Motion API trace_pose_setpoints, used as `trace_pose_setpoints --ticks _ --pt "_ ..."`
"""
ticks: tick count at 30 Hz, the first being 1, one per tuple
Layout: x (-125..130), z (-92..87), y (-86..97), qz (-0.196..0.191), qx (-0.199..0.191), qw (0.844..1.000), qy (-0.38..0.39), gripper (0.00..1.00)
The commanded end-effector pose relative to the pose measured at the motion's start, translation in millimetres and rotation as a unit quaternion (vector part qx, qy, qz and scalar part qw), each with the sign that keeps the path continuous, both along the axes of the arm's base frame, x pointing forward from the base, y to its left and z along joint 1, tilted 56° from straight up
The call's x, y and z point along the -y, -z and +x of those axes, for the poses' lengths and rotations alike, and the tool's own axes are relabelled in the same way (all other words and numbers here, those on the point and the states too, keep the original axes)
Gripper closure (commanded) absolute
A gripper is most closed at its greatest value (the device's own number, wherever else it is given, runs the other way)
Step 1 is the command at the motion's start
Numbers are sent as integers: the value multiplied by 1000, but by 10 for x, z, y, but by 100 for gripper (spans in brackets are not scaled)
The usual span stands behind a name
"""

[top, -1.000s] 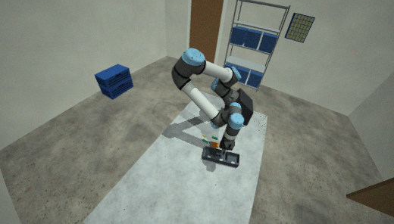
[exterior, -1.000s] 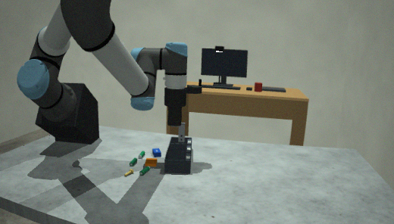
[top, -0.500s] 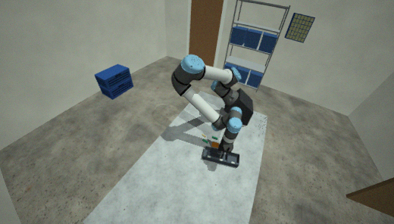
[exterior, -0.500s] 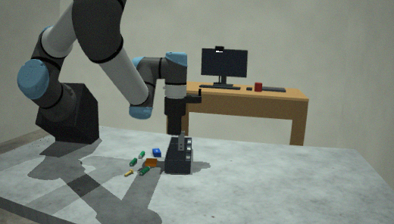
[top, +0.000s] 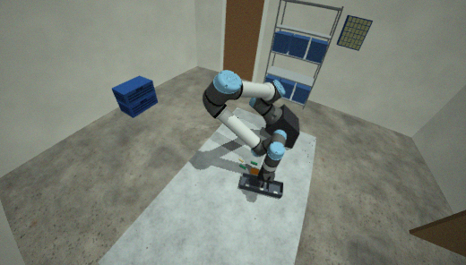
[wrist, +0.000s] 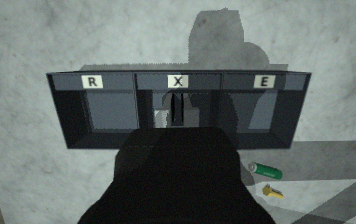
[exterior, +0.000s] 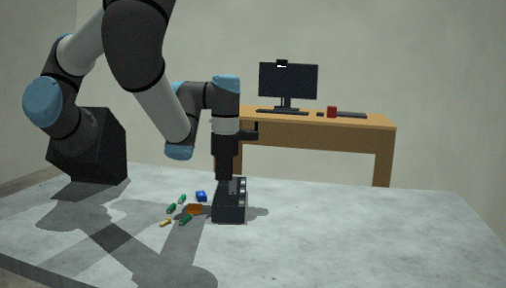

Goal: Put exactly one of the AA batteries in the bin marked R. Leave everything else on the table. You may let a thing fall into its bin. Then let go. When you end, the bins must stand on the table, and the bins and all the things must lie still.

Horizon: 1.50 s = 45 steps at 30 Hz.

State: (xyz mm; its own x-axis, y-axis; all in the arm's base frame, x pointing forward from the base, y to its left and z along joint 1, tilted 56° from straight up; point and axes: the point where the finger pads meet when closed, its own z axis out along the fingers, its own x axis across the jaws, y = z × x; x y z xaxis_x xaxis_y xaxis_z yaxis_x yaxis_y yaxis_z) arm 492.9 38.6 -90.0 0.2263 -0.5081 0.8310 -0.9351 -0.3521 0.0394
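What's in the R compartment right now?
Nothing visible: the R compartment shows only its bare floor. The gripper hangs over X, hiding most of that one.

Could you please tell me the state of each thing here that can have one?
Fingers: nearly closed, over compartment X; any load is hidden.
Bin: upright on the table.
Compartment R: empty.
Batteries: three lying on the table.
Screw: lying on the table.
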Motion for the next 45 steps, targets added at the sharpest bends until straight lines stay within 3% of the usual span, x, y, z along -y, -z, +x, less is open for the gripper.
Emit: trace_pose_setpoints --ticks 1,45 --pt "-3 4 -2 0 1 1000 -1 69" --pt "-44 -10 -31 0 1 1000 -1 69"
